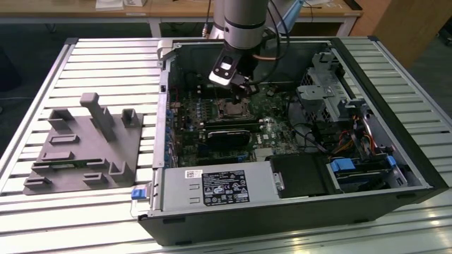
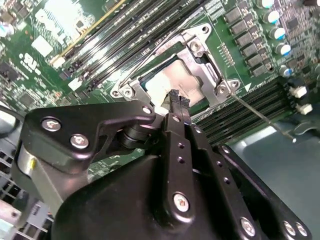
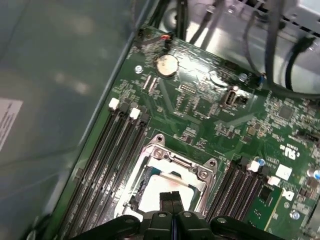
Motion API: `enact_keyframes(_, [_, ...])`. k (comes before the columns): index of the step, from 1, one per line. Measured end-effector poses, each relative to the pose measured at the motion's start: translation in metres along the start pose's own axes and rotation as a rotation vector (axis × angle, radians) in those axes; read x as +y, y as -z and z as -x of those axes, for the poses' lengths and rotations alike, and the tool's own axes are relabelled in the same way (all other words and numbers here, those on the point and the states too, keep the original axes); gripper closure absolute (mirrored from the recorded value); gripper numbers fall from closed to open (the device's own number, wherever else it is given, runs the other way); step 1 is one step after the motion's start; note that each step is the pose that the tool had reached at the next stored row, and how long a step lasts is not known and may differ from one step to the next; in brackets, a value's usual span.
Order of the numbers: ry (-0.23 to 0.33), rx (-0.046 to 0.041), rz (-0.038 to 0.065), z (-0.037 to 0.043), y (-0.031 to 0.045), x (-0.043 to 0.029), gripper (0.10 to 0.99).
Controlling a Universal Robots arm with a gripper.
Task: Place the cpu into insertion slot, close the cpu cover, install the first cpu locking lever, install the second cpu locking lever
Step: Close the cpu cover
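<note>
The arm reaches down from the upper middle of the exterior view into the open computer case [image 1: 395, 124], which lies on a slatted metal table [image 1: 106, 63]. The gripper [image 1: 238, 91] hangs over the green board, directly above the insertion slot [image 1: 229, 108], a little above the middle of that picture. In both wrist views the gripper [image 2: 178, 99] [image 3: 171, 199] has its two black fingers [image 2: 175, 125] pressed together, and I see nothing pinched between them. The tips point at the cpu [image 2: 167, 80] [image 3: 160, 186], whose pale metal face sits inside the slot. I cannot tell whether the tips touch this face or stay just over it. The cpu cover [image 2: 202, 62] [image 3: 172, 159], a silvery frame, seems to lie flat around the chip, so that the face shows through its cut-out centre. From one corner of the frame a thin locking lever [image 2: 262, 119] sticks out, slanting across the long black memory slots [image 2: 125, 35] [image 3: 107, 160] that run on both sides of the socket. In the first wrist view a round coin battery [image 3: 166, 65] lies on the board, well apart from the socket. In the exterior view a black graphics card [image 1: 229, 136] is just below the slot, a metal box with a label [image 1: 219, 185] is lower in the case, and a grey fixture [image 1: 81, 148] stands on the table at the exterior view's left.
</note>
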State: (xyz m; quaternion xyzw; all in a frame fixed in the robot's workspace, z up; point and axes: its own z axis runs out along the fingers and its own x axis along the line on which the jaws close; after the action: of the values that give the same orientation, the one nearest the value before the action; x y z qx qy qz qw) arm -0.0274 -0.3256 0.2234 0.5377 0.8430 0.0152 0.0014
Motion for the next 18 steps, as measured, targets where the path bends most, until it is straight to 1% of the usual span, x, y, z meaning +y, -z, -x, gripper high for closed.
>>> enact_keyframes(7, [0.122,-0.0006,-0.003,0.0000,-0.0007,0.0000,0.980])
enact_keyframes(12, [0.210,-0.0037,-0.008,0.0000,-0.0010,0.0000,0.980])
enact_keyframes(18, [0.319,-0.0053,-0.011,0.0000,-0.0015,0.0000,0.980])
